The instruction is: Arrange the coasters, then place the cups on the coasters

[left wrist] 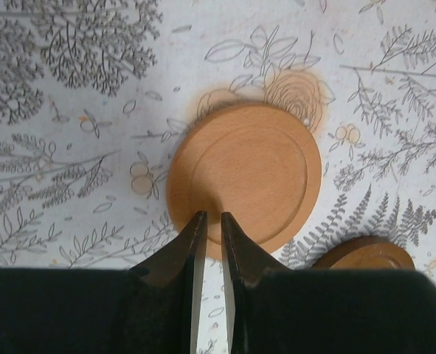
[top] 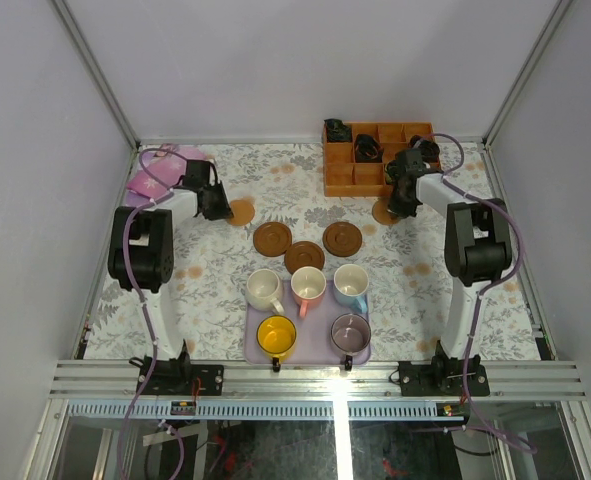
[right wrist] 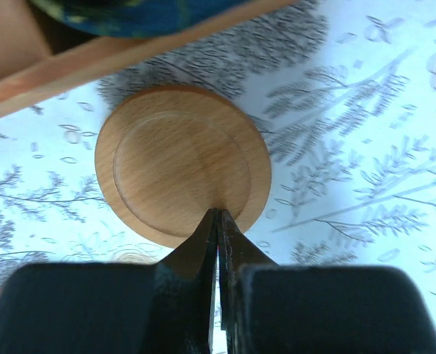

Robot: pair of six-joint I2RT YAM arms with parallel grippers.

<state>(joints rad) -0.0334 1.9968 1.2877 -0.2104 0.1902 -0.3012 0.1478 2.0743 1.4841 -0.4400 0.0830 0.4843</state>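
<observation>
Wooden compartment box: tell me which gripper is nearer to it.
Right. The right gripper hangs just off the box's near edge, over a coaster; the left gripper is far off to the left, over another coaster.

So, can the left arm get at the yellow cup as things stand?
Probably yes: the yellow cup stands at the near left corner of the tray, nothing above it. The left gripper, shut at a coaster, must first come back and open.
</observation>
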